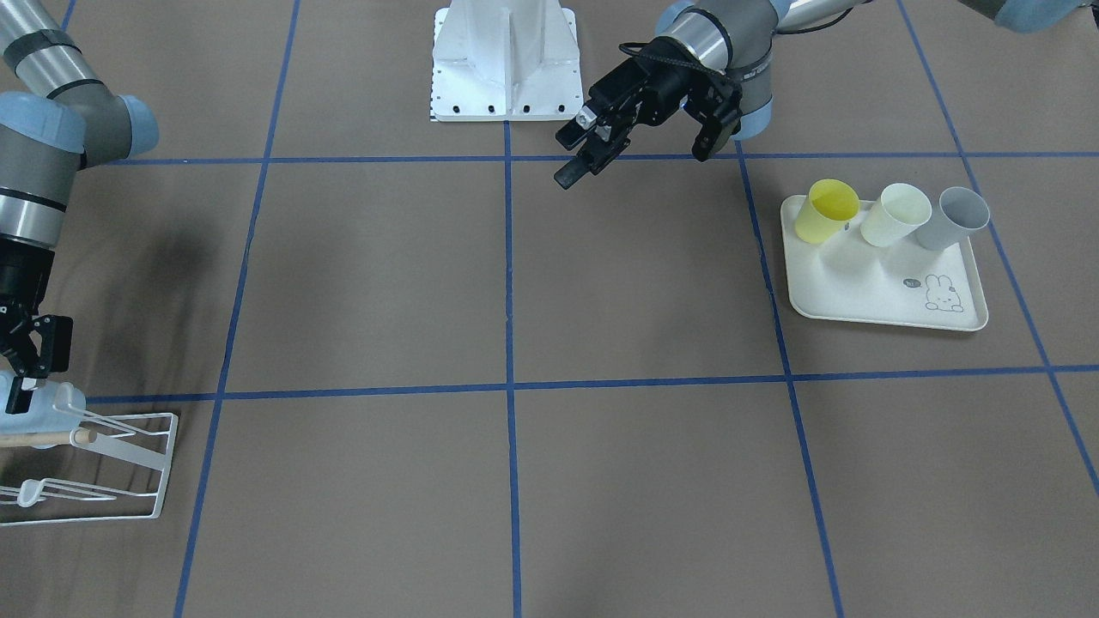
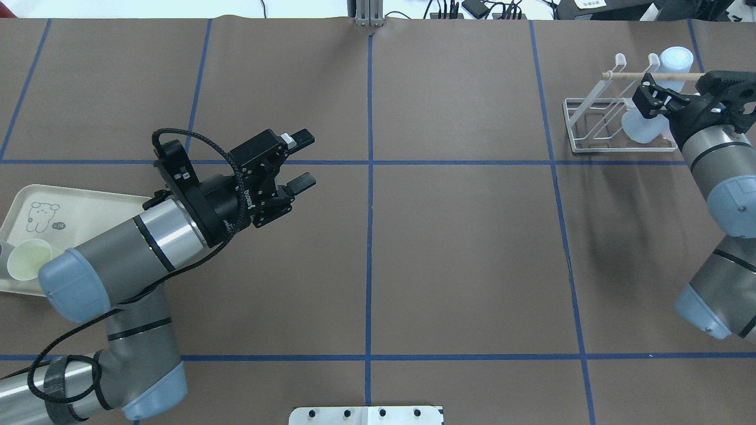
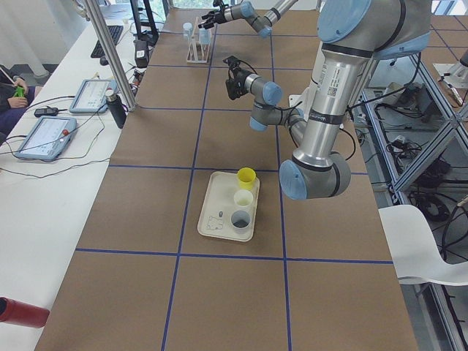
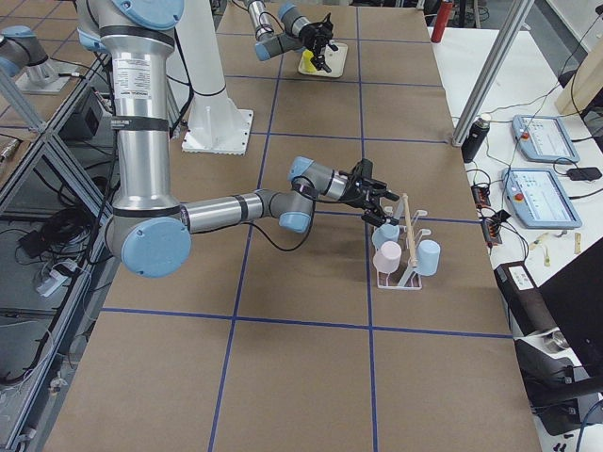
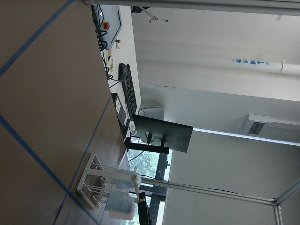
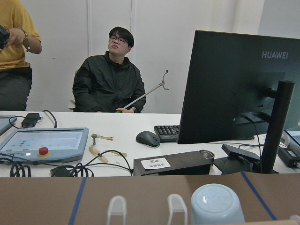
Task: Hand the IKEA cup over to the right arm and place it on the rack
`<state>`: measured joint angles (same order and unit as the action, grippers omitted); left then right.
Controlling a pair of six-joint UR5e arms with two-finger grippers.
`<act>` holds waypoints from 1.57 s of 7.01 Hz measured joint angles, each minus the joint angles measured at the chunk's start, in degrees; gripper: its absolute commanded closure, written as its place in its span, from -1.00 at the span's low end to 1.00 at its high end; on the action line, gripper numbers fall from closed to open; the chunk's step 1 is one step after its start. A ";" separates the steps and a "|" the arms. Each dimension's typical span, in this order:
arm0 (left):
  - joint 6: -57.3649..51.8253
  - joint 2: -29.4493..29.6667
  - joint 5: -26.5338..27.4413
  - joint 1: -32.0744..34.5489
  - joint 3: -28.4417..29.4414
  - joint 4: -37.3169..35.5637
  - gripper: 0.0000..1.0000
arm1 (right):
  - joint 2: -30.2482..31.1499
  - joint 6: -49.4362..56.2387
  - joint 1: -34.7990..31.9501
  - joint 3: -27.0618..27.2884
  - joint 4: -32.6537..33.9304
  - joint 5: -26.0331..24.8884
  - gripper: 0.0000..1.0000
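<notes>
Right gripper (image 2: 649,100): at the rack, jaws look apart, just over the IKEA cup; contact can't be told.
IKEA cup (image 2: 638,127): pale blue, tilted on a prong inside the rack, mouth toward the rack base.
Rack (image 2: 590,147): white wire, on the robot's far right, close to the table's far edge; the front view's left edge cuts it off.
Dowel (image 2: 632,74): runs across the rack top, beside the right gripper.
Second pale cup (image 2: 676,59): upside down on the far prong.
Left gripper (image 2: 305,159): fingers wide apart, holding nothing, raised over the table left of centre, pointing toward the centre line.
Table (image 2: 460,248): a wide brown stretch with blue tape lines between the arms.
Tray (image 1: 859,300): at the robot's left, carrying a yellow cup (image 1: 824,210), a cream cup (image 1: 895,215) and a grey cup (image 1: 951,219) along its robot-side edge.
</notes>
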<state>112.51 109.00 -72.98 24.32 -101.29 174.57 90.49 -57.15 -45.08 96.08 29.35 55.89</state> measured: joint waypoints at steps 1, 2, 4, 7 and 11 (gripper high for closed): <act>-3.47 -3.27 -2.52 1.64 -1.73 -1.70 -0.99 | 1.20 -0.08 0.00 2.36 0.11 2.21 -1.00; -6.68 -7.17 -6.24 3.98 -3.49 -3.48 -0.99 | 1.86 -0.31 0.00 4.09 0.20 5.00 -1.00; -15.08 -16.26 -18.00 10.93 -5.99 -4.82 -1.00 | 2.26 -0.91 -0.03 6.26 0.27 12.24 -1.00; -31.35 -27.40 -37.33 24.03 -6.12 -6.75 -1.00 | 1.16 -3.24 -2.38 13.02 9.58 25.65 -1.00; -61.49 -35.53 -51.16 35.65 -1.19 -14.64 -1.00 | -5.73 -16.62 -4.35 16.29 15.08 40.76 -1.00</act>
<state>51.02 73.47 -124.15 59.97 -102.48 159.93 84.77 -73.78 -49.44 112.37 44.43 96.66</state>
